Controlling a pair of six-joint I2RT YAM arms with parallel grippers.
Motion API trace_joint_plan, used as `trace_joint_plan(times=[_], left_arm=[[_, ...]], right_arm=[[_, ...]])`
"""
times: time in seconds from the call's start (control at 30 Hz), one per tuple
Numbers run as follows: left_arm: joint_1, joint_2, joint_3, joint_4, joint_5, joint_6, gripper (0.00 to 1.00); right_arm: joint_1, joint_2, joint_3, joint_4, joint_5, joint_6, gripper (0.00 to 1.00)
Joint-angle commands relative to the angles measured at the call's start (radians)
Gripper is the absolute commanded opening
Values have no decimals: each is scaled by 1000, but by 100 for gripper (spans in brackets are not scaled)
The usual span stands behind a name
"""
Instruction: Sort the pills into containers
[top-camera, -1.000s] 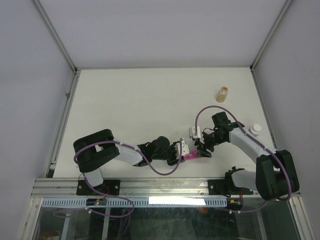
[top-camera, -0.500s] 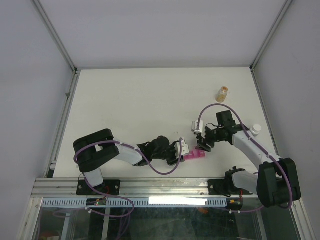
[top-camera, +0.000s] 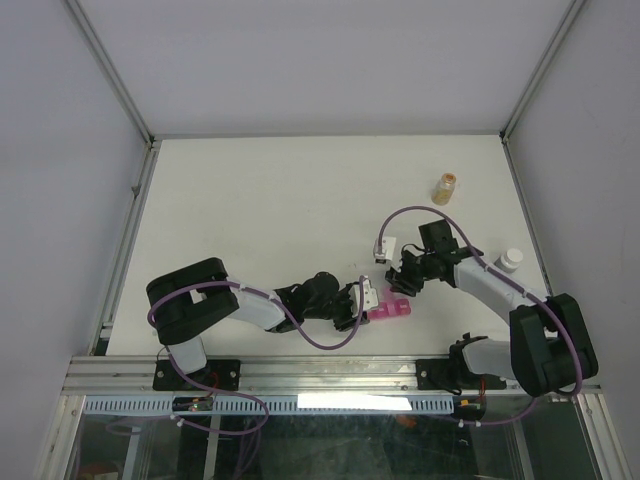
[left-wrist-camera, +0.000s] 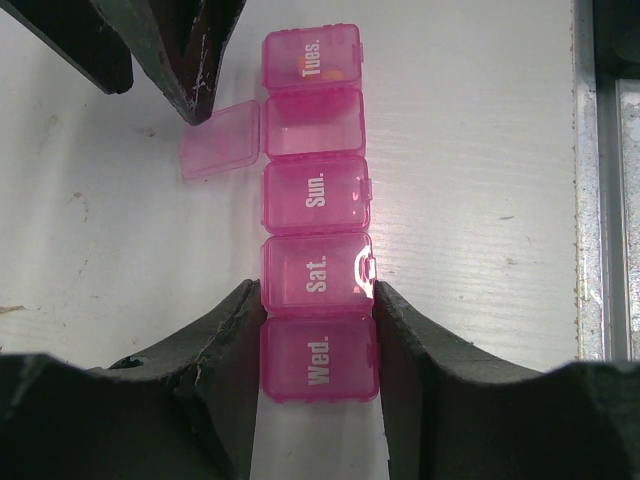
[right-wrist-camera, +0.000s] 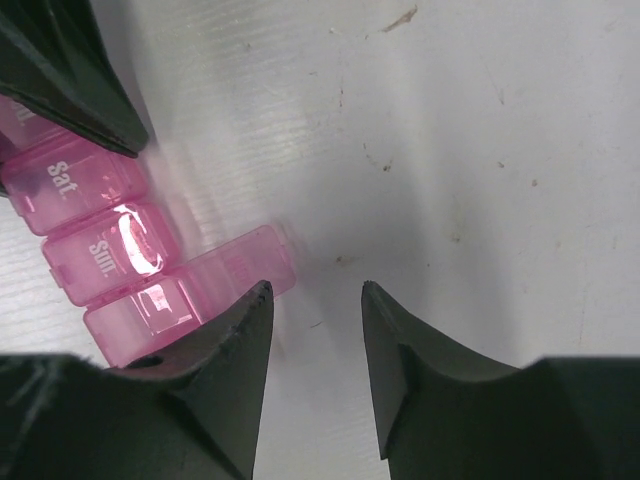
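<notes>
The magenta pill container strip (left-wrist-camera: 318, 190) lies on the white table, also in the top view (top-camera: 392, 311). My left gripper (left-wrist-camera: 318, 292) is shut on its "Wed."/"Sat." end, a finger on each long side. The compartment (left-wrist-camera: 313, 122) between "Sun." and "Tues." is open and looks empty, its lid (left-wrist-camera: 215, 140) flipped out sideways. An orange pill (left-wrist-camera: 336, 72) shows through the "Tues." lid. My right gripper (right-wrist-camera: 315, 290) is open and empty, just above the table beside the flipped lid (right-wrist-camera: 240, 265). It sits at the strip's far end in the top view (top-camera: 403, 287).
A small amber bottle (top-camera: 445, 187) stands at the back right. A white bottle (top-camera: 510, 260) stands by the right arm near the table's right edge. The metal frame rail (top-camera: 330, 375) runs along the near edge, close in front of the strip.
My right gripper has come down a little and shifted sideways at the strip's far end. The left gripper and the strip have stayed put.
</notes>
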Motion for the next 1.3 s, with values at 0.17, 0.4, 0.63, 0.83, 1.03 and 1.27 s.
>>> trace_joint_plan(times=[0.17, 0.4, 0.63, 0.83, 1.03, 1.27], left_arm=[[9, -15, 17, 17, 13, 3, 22], [13, -21, 16, 8, 0, -2, 23], [34, -40, 21, -42, -10, 12, 24], [67, -71, 27, -101, -10, 13, 24], [90, -109, 32, -184, -36, 12, 25], [115, -159, 29, -282, -111, 12, 26]], right_arm=[[33, 25, 9, 50, 78, 35, 42], [25, 11, 53, 21, 45, 103, 47], [-66, -74, 74, -30, -80, 110, 57], [-189, -136, 93, -88, -181, 102, 64], [-271, -160, 128, -165, -242, 66, 64], [-336, -184, 140, -188, -256, 75, 65]])
